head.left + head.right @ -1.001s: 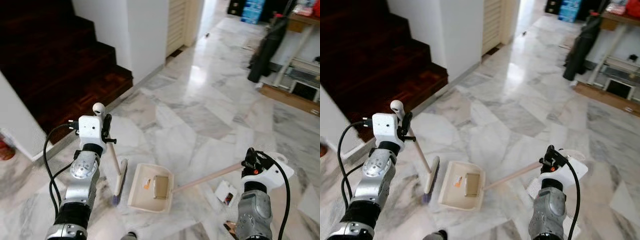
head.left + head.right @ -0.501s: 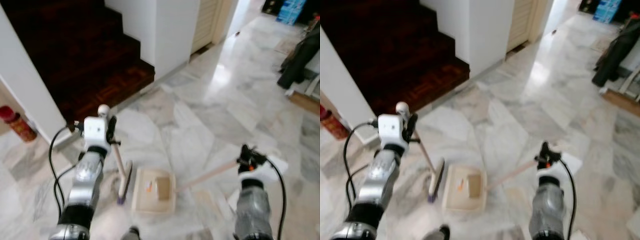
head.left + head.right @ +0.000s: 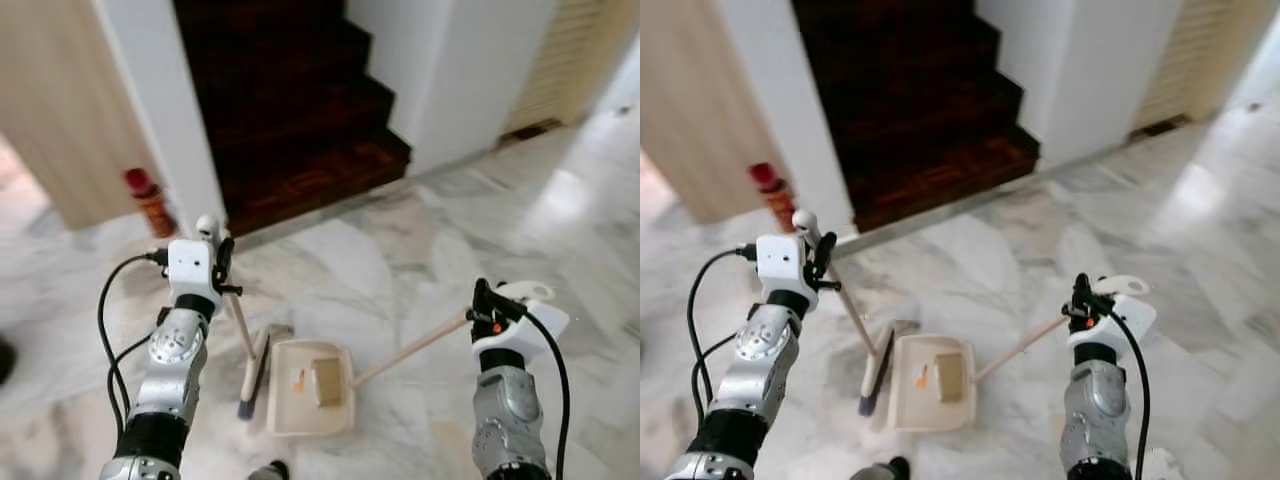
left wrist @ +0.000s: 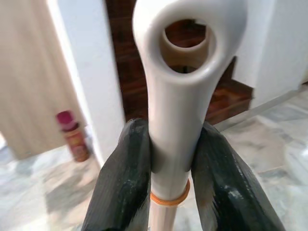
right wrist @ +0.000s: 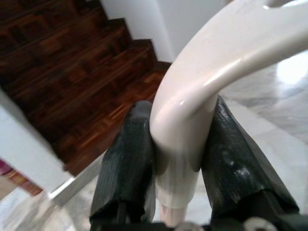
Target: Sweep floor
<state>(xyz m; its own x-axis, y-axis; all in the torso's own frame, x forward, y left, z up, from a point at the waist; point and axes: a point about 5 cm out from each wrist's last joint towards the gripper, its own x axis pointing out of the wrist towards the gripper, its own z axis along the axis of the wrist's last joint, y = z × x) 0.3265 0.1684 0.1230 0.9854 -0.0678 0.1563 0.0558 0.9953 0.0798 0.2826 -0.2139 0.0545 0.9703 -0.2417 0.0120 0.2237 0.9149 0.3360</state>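
Now the whole outlook has swung toward the stairs (image 3: 300,110), so the robot has turned; left gripper (image 4: 168,168) clamps the broom (image 3: 252,355) handle, its head just beside the dustpan (image 3: 310,385); right gripper (image 5: 180,168) clamps the dustpan's handle; both rest on marble floor (image 3: 400,260), sweeping apparently paused.

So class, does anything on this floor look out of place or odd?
Nothing stands out. The left claw grips the broom, the right claw grips the dustpan handle, and a brown scrap sits in the pan.
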